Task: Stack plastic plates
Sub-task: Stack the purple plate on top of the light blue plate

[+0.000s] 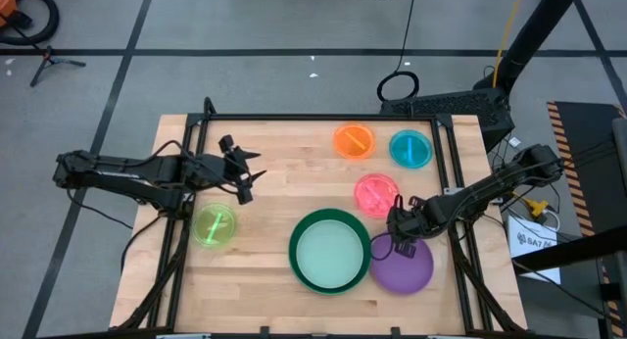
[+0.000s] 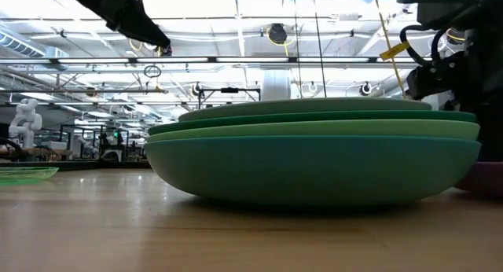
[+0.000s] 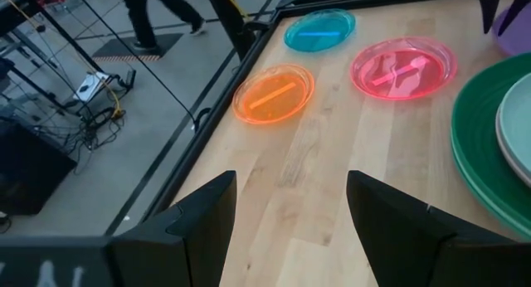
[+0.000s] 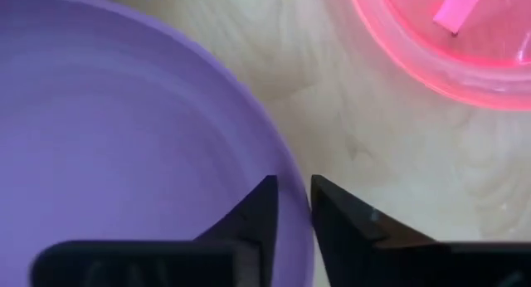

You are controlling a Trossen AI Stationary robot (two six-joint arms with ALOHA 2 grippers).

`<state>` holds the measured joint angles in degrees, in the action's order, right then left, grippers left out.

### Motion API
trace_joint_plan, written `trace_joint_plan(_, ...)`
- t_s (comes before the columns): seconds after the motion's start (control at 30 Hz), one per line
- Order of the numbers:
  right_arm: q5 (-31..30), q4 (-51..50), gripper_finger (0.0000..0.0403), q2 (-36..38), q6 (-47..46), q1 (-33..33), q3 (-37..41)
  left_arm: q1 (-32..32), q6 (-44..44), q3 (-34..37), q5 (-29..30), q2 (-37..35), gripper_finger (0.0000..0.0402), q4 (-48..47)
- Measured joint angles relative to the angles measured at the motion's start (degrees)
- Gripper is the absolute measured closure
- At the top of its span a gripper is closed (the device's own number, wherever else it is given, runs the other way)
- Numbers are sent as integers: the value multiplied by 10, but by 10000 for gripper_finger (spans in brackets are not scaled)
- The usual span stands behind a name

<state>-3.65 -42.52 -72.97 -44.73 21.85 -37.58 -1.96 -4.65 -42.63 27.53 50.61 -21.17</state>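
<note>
A purple plate (image 1: 404, 267) lies at the near right of the table, and my right gripper (image 1: 399, 237) stands over its far rim, pointing down and closing on it. Left of it sits a stack of large green plates (image 1: 330, 251) with a pale mint one on top. A pink plate (image 1: 376, 194), an orange plate (image 1: 354, 141) and a teal plate (image 1: 410, 149) lie flat farther back. A light green plate (image 1: 214, 225) lies at the left. My left gripper (image 1: 245, 172) hovers open above the table's far left, holding nothing. My right gripper is closing on the purple plate's rim (image 4: 292, 196) on the side facing the pink plate. One finger (image 4: 259, 211) stands inside the plate and the other finger (image 4: 336, 214) outside it, over the wood. The fingers come from above, pointing down. The plate's lower edge (image 2: 486, 181) still rests on the table.
A black frame (image 1: 323, 118) runs along the table's far edge and sides. Bare wood (image 1: 284, 182) lies between the left gripper and the pink plate. A person's legs (image 3: 158, 13) show on the floor beyond the table.
</note>
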Motion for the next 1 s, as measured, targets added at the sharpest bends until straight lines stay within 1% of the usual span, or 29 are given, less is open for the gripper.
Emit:
trace_joint_plan(0.13,19,-7,387,4,6,0,0,0,-14,0,0,9,167,3)
trace_joint_plan(0.17,27,-11,393,6,10,0,0,0,-18,0,0,12,167,6)
trace_joint_plan(0.33,40,-41,395,26,-2,0,0,0,-25,0,0,27,167,19)
trace_joint_plan(0.5,53,-59,399,74,-28,0,0,1,-18,0,0,42,167,20)
trace_joint_plan(0.67,53,-150,400,127,-69,0,-35,1,3,0,0,50,167,21)
trace_joint_plan(0.77,37,-182,401,156,-83,0,-70,1,31,0,10,50,167,24)
trace_joint_plan(0.93,-43,-190,402,185,-90,0,-120,-2,66,0,12,50,167,17)
trace_joint_plan(1.0,-52,-214,402,187,-94,0,-136,-5,73,0,12,50,167,16)
